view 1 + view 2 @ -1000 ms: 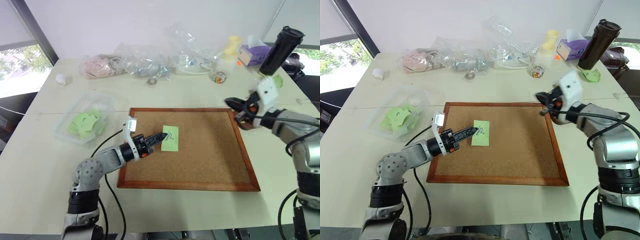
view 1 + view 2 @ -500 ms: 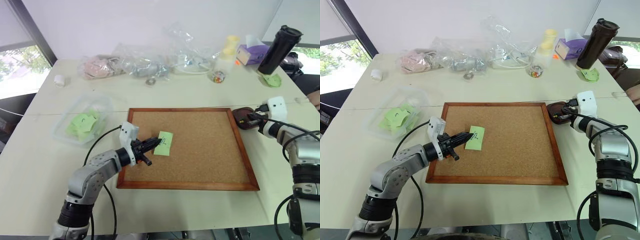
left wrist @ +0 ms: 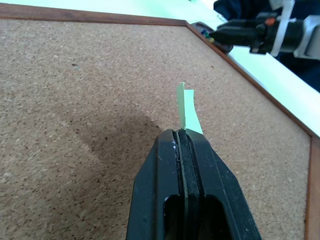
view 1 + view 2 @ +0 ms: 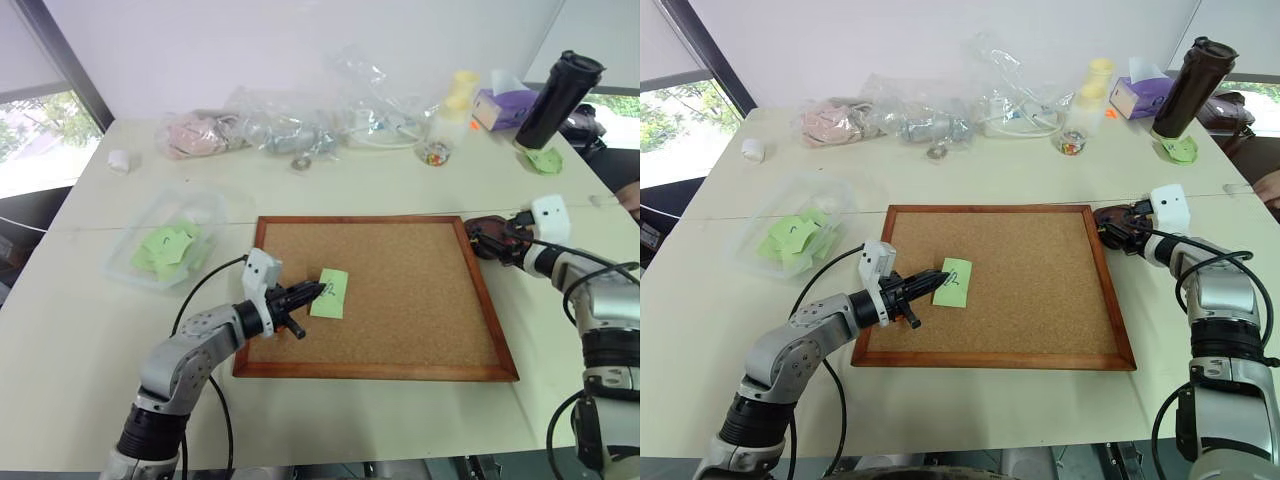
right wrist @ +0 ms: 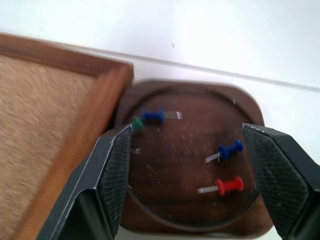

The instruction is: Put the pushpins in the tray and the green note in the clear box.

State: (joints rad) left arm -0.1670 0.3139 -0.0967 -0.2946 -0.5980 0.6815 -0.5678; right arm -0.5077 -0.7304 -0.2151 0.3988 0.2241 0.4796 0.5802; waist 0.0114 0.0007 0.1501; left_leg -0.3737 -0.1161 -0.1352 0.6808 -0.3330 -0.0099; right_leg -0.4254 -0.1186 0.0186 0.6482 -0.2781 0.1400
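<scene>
The right gripper (image 5: 187,165) hovers over the tray (image 5: 192,95), its two fingers spread wide with nothing between them. Four pushpins lie in the dish below: a red one (image 5: 227,185), two blue ones (image 5: 229,149) and a small green one (image 5: 136,123) near the rim beside the cork board (image 4: 390,300). Judging by this, the pin part of the task looks finished, though whether any pin is left on the board is too small to tell.

The left gripper (image 3: 186,131) has its fingers pressed together on one edge of the green note (image 4: 330,292), which carries dark handwriting and stands curled above the cork in the wrist view. The clear box (image 4: 165,250) sits on the table just past the board's left edge, with several pale green slips (image 4: 160,243) already inside.

The step in hand appears to be carrying the note off the board. The next move calls for swinging the left arm leftward over the box's rim, keeping the pinch firm on the thin paper, then parting the fingers above the slips
</scene>
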